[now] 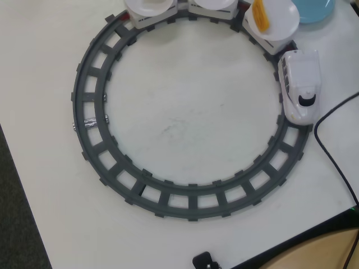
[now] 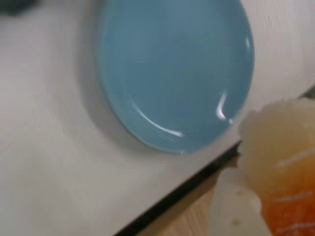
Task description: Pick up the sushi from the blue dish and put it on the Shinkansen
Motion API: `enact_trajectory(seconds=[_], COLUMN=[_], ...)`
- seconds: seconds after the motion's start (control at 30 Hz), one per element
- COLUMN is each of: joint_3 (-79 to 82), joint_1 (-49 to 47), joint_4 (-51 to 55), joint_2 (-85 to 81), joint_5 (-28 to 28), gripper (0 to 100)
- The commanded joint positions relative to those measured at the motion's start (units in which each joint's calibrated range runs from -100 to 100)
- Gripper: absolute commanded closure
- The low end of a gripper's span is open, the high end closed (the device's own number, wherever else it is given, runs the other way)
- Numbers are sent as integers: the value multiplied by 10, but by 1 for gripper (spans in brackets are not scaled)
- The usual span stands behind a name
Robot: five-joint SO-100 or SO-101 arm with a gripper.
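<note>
White counter (image 2: 59,172), blue dish (image 2: 172,73) empty; sushi (image 2: 280,172) close at lower right, likely light, rigid, held by hand, jaws unseen.

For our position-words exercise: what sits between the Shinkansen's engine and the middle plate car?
In the overhead view, another plate car, carrying a yellow-orange sushi slice, directly behind the engine.
</note>
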Motion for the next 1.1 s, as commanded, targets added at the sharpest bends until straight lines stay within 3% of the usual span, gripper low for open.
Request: enact_trajectory(seconds=[0.0,0.3,0.7,1.07], joint_3=[75,274,306,299], joint_1=[-46,-158,-239,-239], joint_4=[-7,-115,-112,-122], joint_2=[-125,-264,-268,-268], joint_5=[4,38,55,70], gripper=[98,98,98,98])
